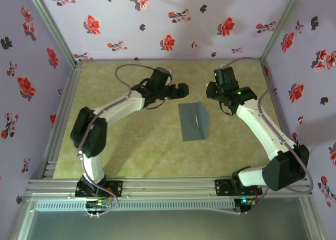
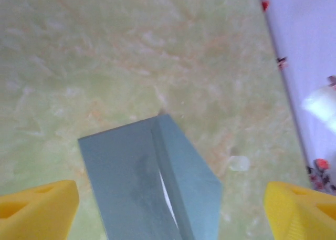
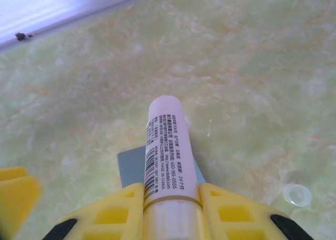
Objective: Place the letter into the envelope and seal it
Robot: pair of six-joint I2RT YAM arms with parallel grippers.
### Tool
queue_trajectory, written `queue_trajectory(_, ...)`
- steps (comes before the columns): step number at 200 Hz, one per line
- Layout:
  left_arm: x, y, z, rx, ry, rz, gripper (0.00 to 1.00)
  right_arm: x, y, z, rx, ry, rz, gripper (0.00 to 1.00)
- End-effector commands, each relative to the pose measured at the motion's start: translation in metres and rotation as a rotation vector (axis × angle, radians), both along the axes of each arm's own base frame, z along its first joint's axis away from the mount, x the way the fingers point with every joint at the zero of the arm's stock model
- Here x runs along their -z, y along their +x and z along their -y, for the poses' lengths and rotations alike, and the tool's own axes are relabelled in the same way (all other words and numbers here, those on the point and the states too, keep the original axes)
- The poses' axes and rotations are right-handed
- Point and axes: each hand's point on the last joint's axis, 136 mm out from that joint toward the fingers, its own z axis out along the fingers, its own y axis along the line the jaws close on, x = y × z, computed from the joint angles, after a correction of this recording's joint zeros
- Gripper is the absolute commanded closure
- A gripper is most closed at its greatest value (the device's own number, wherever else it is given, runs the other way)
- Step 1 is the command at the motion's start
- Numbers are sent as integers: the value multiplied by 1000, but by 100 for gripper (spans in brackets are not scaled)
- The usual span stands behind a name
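the envelope (image 1: 192, 121) lies flat in the middle of the table (image 1: 131, 145), long axis running near to far, flap folded along one long edge. a white sliver of letter (image 2: 167, 197) shows at the fold. the left gripper (image 1: 181, 90) hangs near its far corner, jaws wide. the right gripper (image 3: 170, 203) clamps a stick (image 3: 167, 145) with a barcode and "made in china".

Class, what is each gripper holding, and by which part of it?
The right gripper clamps a white cylindrical barcode-labelled stick around its rear end; the left gripper holds nothing.

Envelope (image 1: 192, 121) flat on table (image 1: 131, 150); cap (image 2: 240, 163) just beside it.
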Motion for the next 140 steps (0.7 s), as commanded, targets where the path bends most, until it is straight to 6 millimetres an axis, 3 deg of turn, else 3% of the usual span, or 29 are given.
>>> queue_trajectory(1,-24,-4,-32,-97,-91,-15,0,-16,8,-12,-18,115,84,100)
queue_trajectory(62,-70,-30,-89,-282,-187,-6,0,-24,21,-58,-127,391,149,100)
queue_trajectory(94,-88,-37,-99,-345,-333,18,0,-34,24,-83,-180,515,177,100)
queue_trajectory(140,-90,-44,-98,-390,-461,-79,0,-47,19,-120,-243,630,209,100)
